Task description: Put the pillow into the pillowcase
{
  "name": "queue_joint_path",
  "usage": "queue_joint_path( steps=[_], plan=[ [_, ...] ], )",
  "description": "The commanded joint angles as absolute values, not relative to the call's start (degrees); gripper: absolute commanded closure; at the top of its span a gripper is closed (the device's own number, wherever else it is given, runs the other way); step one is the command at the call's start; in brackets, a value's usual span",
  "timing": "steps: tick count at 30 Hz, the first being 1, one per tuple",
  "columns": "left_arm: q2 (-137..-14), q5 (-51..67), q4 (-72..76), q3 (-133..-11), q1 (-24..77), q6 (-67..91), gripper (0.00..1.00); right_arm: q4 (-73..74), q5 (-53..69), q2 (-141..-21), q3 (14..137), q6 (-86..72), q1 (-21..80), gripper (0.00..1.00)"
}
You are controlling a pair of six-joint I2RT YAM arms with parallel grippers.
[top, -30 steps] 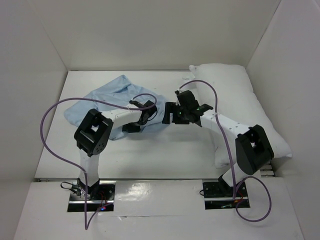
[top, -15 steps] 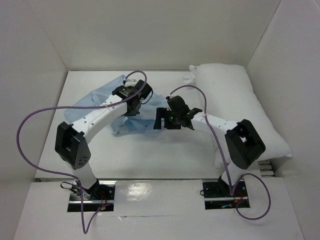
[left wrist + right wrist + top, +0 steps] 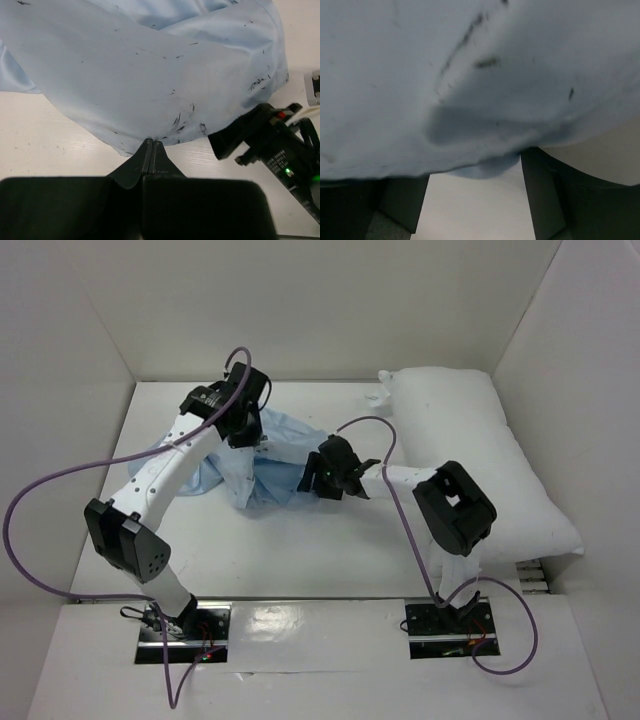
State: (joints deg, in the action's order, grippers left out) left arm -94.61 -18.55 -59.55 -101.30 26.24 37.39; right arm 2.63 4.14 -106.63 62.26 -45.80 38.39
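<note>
Here is the left gripper, up at the far side of the pillowcase, and its wrist view shows the two fingers pressed tight together with the pale blue hem pinched right at their tips. From there the cloth spreads away in a broad wrinkled sheet flecked with small dark marks. Over at the pillowcase's right edge sits the right gripper, nosed in against the fabric. Its own camera is almost filled with blue cloth, the fingers stand well apart, and a drooping fold of the hem hangs between them without being squeezed. The pillowcase itself lies rumpled and limp on the white surface, bunched between the two grippers and trailing out to its left side under the left arm. The pillow lies well to the right of the pillowcase, plump and white, running lengthwise along the side wall. Its small tag is on the far corner that faces the pillowcase. No part of the pillow is inside the pillowcase.
</note>
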Motion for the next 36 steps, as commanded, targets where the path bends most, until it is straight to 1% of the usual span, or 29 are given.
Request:
queue_joint_path(
  steps=[1, 2, 3, 4, 5, 6, 8, 11, 12, 16, 19, 21, 23, 24, 25, 26, 27, 28, 29, 30, 31, 32, 33, 35, 36],
  plan=[
    [-91.68, -13.45, -60.03, -104.93, 25.05, 34.81, 1.00, 0.61, -0.18, -110.03, 67.23, -48.78, 40.17, 0.33],
    [-91.67, -12.93, -60.03, -104.94, 24.18, 34.20, 1.00, 0.62, -2.09, -110.04, 67.76, -48.78, 40.69, 0.38],
    [-91.67, -11.79, -60.03, -105.99, 23.21, 34.19, 1.00, 0.62, -3.15, -110.65, 67.76, -49.30, 40.69, 0.48],
    [-91.67, -11.08, -60.55, -106.69, 22.68, 33.58, 1.00, 0.01, -4.38, -110.65, 67.76, -49.31, 41.22, 0.60],
    [-91.06, -10.47, -60.56, -108.00, 22.15, 32.79, 1.00, 0.00, -5.00, -110.65, 67.76, -49.31, 41.22, 0.78],
    [-91.05, -9.33, -60.56, -108.71, 21.02, 32.78, 1.00, -0.52, -6.31, -109.78, 67.76, -48.70, 41.22, 1.00],
    [-91.05, -8.79, -61.17, -111.08, 19.96, 31.21, 1.00, 0.79, -6.86, -108.03, 67.76, -47.47, 40.70, 1.00],
    [-91.05, -8.79, -62.40, -113.98, 17.06, 29.71, 1.00, 3.42, -7.12, -101.62, 67.76, -43.34, 40.69, 1.00],
    [-91.05, -8.79, -62.40, -115.82, 15.92, 29.19, 1.00, 4.65, -6.60, -97.60, 67.76, -42.11, 40.69, 1.00],
    [-91.67, -8.18, -63.02, -117.07, 13.46, 28.04, 1.00, 14.64, -5.37, -89.24, 68.82, -35.78, 40.69, 1.00],
    [-89.49, -7.56, -63.02, -114.62, 12.83, 27.51, 1.00, 21.16, -5.98, -83.77, 64.88, -34.54, 40.69, 1.00],
    [-87.81, -6.33, -62.15, -109.36, 12.83, 27.51, 1.00, 23.37, -5.98, -80.53, 59.54, -35.59, 41.74, 1.00],
    [-85.53, -4.84, -60.65, -102.35, 12.83, 26.90, 1.00, 23.99, -5.98, -79.89, 55.57, -37.35, 41.75, 1.00],
    [-85.52, -4.31, -58.99, -100.04, 14.40, 26.37, 1.00, 24.78, -5.98, -79.89, 51.81, -37.96, 41.75, 1.00],
    [-85.52, -3.78, -58.97, -98.19, 15.02, 26.37, 1.00, 26.79, -7.11, -79.89, 50.64, -39.80, 41.75, 0.98],
    [-85.52, -3.00, -58.97, -96.69, 15.64, 25.76, 1.00, 28.37, -7.73, -81.02, 50.63, -40.51, 41.75, 0.86],
    [-85.52, -1.94, -58.97, -94.07, 16.43, 25.75, 1.00, 29.95, -8.52, -81.64, 50.63, -41.21, 41.75, 0.67],
    [-86.13, -1.15, -58.45, -93.00, 18.52, 24.88, 1.00, 32.06, -10.00, -81.65, 51.15, -41.74, 41.75, 0.37],
    [-86.13, -1.14, -58.45, -92.03, 19.76, 24.87, 1.00, 32.08, -10.80, -81.13, 51.67, -42.27, 42.27, 0.31],
    [-86.13, -1.14, -57.66, -89.85, 20.91, 25.40, 1.00, 32.08, -11.68, -79.99, 52.20, -42.80, 42.28, 0.28],
    [-86.74, -0.01, -57.13, -88.78, 23.01, 25.40, 0.98, 31.56, -13.52, -77.37, 53.16, -42.80, 42.88, 0.27],
    [-86.75, 0.87, -55.21, -87.64, 24.07, 26.01, 0.91, 31.03, -14.32, -76.04, 53.70, -42.80, 42.89, 0.25],
    [-86.75, 1.92, -53.63, -84.49, 25.21, 26.02, 0.68, 30.50, -15.02, -74.98, 53.70, -42.80, 42.89, 0.25],
    [-85.17, 0.98, -50.99, -81.58, 29.34, 26.80, 0.43, 30.50, -17.48, -73.56, 55.98, -42.19, 42.89, 0.23],
    [-84.64, -0.16, -48.80, -78.69, 32.14, 26.81, 0.24, 30.50, -18.01, -73.56, 57.47, -41.58, 42.89, 0.23]
  ],
)
